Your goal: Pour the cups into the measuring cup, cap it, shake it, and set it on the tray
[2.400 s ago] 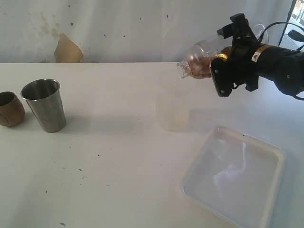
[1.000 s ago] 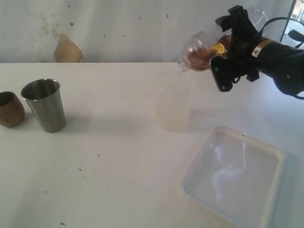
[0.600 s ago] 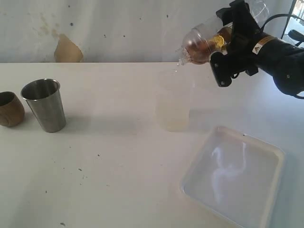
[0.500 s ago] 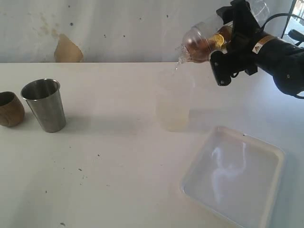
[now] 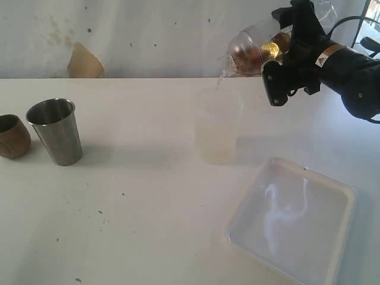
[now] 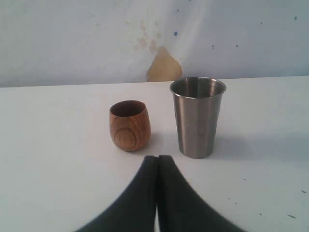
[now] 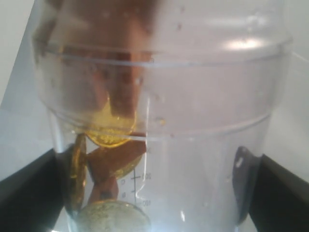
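The right gripper [image 5: 285, 53] is clamping the tilted measuring cup [image 5: 252, 50], which is carrying coins and brown bits. It is trickling liquid into the frosted cup [image 5: 215, 133] below. The tray [image 5: 341, 196] is lying near that cup. The steel tumbler [image 5: 56, 132] and wooden cup [image 5: 12, 136] are standing well apart from it across open table [image 5: 130, 208]. The left gripper [image 6: 157, 162] is sitting with its fingers pressed together.

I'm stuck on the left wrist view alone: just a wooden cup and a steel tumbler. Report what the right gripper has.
Observer: The right gripper holds the clear measuring cup, tipped on its side in the air.
Operator: Say what's inside.
Observer: Several gold coins and something brownish.
Operator: Now what's under it.
Observer: The frosted plastic cup stands upright on the table, seemingly beneath its lower end.
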